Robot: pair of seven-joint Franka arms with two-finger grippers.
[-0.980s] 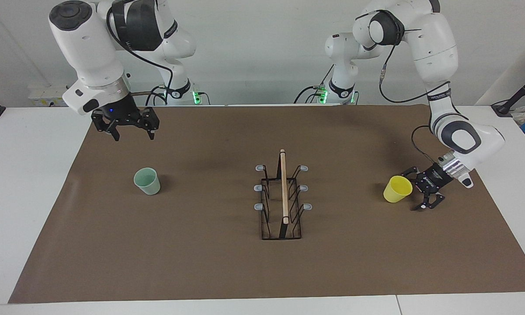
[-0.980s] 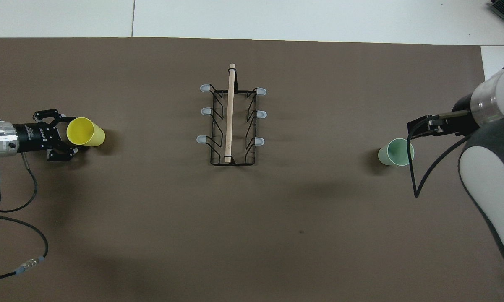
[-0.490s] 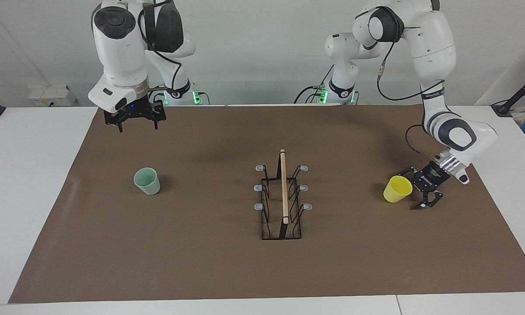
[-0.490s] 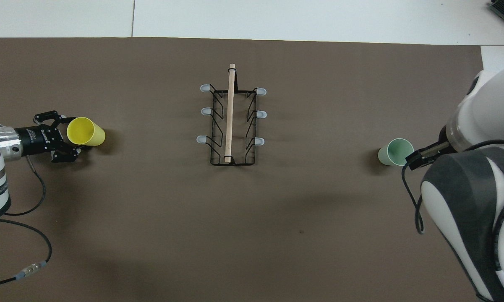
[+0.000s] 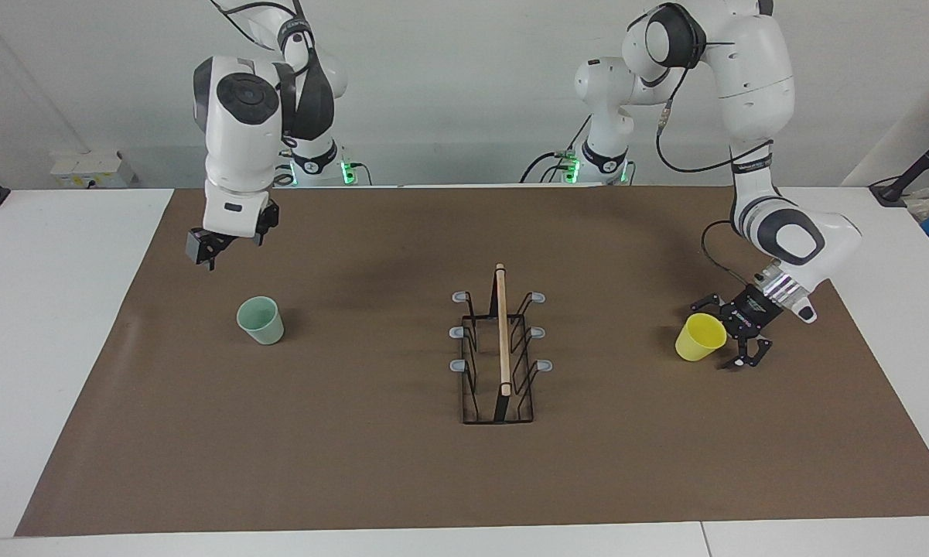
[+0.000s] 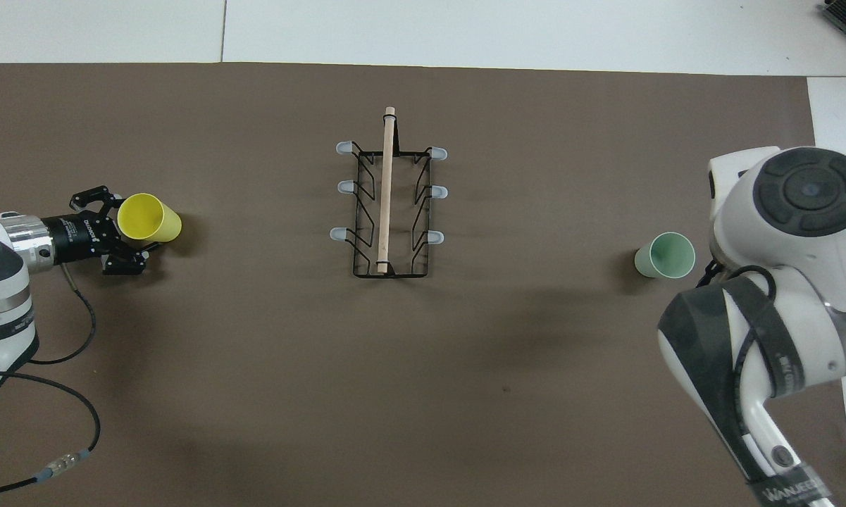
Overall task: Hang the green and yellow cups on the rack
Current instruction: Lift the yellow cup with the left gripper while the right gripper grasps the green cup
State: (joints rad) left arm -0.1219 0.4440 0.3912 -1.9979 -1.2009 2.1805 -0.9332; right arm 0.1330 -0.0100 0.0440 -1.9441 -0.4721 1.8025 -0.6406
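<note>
- Jaws of the left gripper [image 5: 731, 339] [image 6: 116, 239] are spread wide around the yellow cup [image 5: 699, 337] [image 6: 149, 218], with one finger on each side of it; whether the fingers already touch the cup cannot be told.
- Right gripper [image 5: 210, 246] hangs in the air over the brown mat [image 5: 356, 464] [image 6: 253, 387], above a spot close to the green cup [image 5: 261, 319] [image 6: 666, 255] and not touching it; its jaws are open, and the overhead view hides it under the arm.
- Both cups and the rack [image 5: 500, 348] [image 6: 387, 204] stand about equally near to the robots: the green cup upright toward the right arm's end of the table, the yellow cup upright toward the left arm's end.
- Between them, well apart from both, the rack stands in the middle of the mat, and its six grey-tipped prongs carry no cup.
</note>
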